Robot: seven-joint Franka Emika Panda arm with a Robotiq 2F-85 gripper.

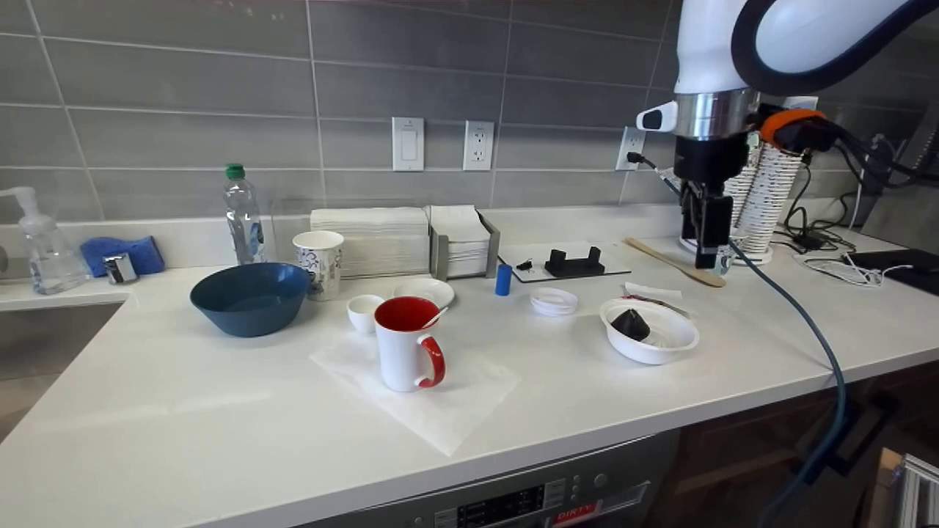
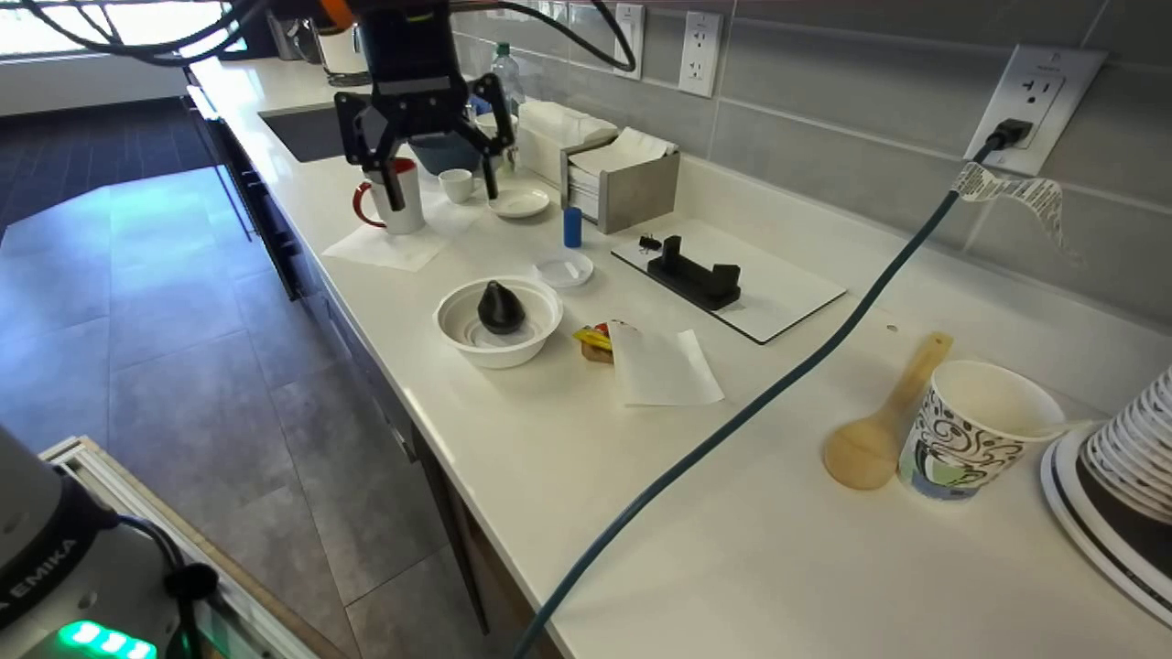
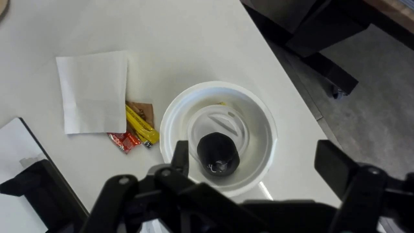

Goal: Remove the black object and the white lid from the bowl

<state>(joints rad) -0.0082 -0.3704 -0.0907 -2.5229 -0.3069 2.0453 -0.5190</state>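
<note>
White bowl (image 3: 260,139): upright on the counter (image 1: 220,440), holding both the black object (image 3: 218,154) and the white lid (image 3: 207,124).
Black object: inside the bowl, covering part of the lid in the wrist view.
White lid: within the bowl's rim; a yellow scrap (image 3: 222,103) shows past its edge, too small to identify.
Gripper (image 2: 443,190): above the counter, its two fingers spread well apart.
Mug (image 1: 398,359): red inside, upright on a paper sheet (image 1: 462,403), a thin white stick (image 1: 436,317) leaning in it.
Napkin holder (image 2: 645,194): stacked with white napkins (image 2: 627,154).
Dark-blue bowl (image 1: 253,308): just beside a patterned paper cup (image 1: 323,257).
</note>
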